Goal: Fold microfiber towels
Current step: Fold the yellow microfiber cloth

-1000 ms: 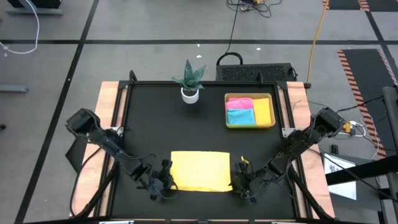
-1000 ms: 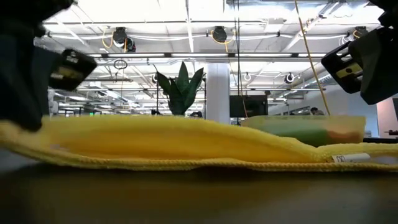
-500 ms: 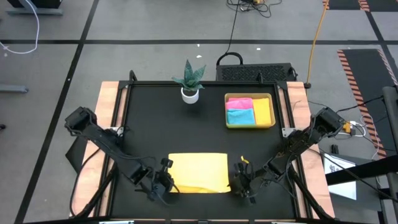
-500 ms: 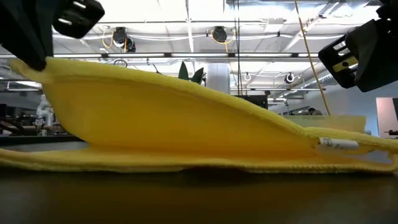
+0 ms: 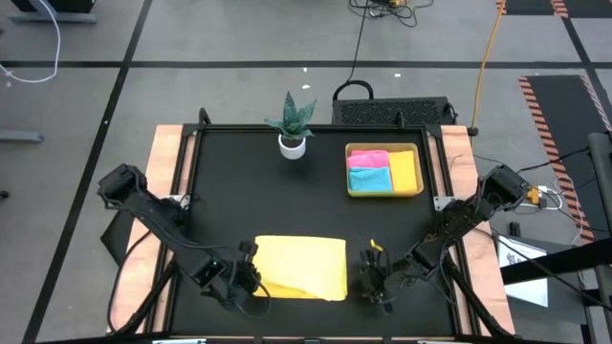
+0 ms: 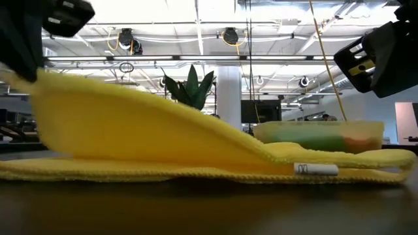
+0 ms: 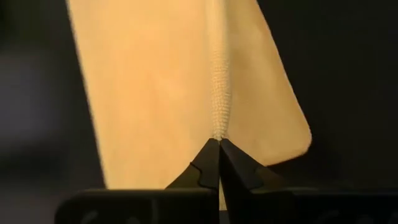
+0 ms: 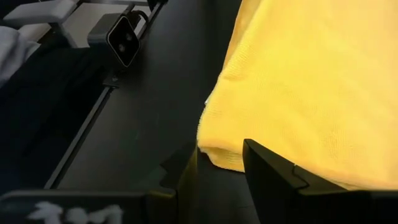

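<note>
I have the left pincer [image 5: 251, 283] pinching the near-left edge of the soft yellow microfiber towel [image 5: 298, 266], lifting that edge off the black desk [image 5: 239, 191] while the rest lies flat near the front. My right pincer [image 5: 368, 279] sits just beside the towel's right edge, fingers spread, holding nothing. Pink, light blue and yellow cloths lie in the yellow-green plastic tray [image 5: 419, 172] further back.
</note>
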{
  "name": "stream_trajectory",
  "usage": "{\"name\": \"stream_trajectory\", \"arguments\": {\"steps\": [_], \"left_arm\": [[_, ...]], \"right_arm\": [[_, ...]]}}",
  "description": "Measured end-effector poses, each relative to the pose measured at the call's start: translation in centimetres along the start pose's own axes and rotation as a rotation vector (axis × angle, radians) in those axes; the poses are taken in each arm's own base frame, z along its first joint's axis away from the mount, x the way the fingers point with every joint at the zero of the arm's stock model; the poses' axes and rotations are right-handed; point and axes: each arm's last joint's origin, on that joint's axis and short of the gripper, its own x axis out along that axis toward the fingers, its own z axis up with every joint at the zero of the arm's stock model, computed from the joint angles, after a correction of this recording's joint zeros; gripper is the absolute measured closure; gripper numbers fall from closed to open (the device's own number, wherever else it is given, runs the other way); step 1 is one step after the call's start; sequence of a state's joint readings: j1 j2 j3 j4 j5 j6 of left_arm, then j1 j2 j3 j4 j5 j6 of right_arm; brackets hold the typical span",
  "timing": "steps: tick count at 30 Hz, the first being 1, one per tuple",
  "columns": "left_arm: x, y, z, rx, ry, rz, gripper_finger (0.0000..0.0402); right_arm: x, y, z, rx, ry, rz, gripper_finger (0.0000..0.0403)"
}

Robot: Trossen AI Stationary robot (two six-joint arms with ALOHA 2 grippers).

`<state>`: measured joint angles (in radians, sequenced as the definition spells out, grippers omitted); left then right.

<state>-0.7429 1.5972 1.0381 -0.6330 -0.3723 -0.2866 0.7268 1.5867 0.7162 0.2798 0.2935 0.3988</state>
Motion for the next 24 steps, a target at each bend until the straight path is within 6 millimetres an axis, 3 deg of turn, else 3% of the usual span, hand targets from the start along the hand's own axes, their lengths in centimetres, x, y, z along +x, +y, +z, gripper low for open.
{"name": "stream_trajectory", "arguments": {"steps": [4, 14, 19, 24], "left_arm": [[-0.5, 0.2, 0.6, 0.003, -0.055, -0.015, 0.0399], [1.7, 0.0, -0.7, -0.129, -0.131, -0.053, 0.0365], [2.3, 0.0, -0.9, -0.177, -0.155, -0.107, 0.0313], [2.3, 0.1, -0.8, -0.213, -0.154, -0.140, 0.0258]], "right_arm": [[0.0, 0.0, 0.0, 0.005, 0.000, -0.001, 0.0282], [0.7, -0.3, -0.1, -0.064, -0.037, -0.065, 0.0282], [2.3, 0.4, -0.1, -0.111, -0.108, 0.063, 0.0282], [4.2, 0.5, -1.3, -0.203, -0.046, 0.039, 0.0282]]}}
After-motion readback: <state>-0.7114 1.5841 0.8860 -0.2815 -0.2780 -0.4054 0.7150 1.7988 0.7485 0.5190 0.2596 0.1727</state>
